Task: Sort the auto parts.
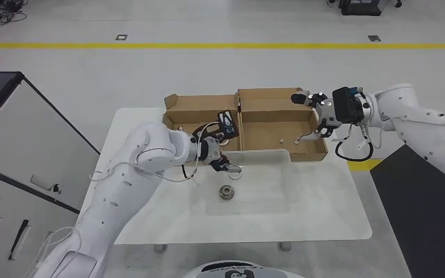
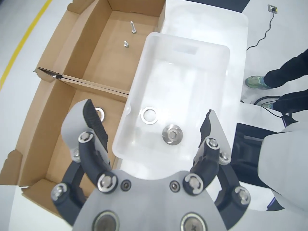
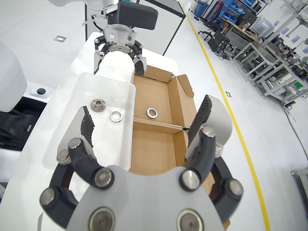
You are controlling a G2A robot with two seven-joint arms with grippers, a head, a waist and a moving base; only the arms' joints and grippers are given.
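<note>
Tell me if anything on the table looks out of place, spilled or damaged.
Nothing stands out. A ring and a flanged hub lie in the white bin; another ring and two bolts sit in separate compartments of the cardboard box. All parts look intact and contained.

The bin (image 2: 192, 85) is smooth, translucent white plastic; the cardboard box (image 2: 101, 73) is matt brown. The ring (image 2: 142, 116), flanged hub (image 2: 172, 134) and bolts (image 2: 132, 27) are bright metal. The left gripper (image 2: 149, 108) has black ribbed pads (image 2: 95, 123).

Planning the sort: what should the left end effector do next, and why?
Probably lower the open left end effector onto the ring in the white bin: it hovers above it, and a matching ring lies in the nearest box compartment.
</note>
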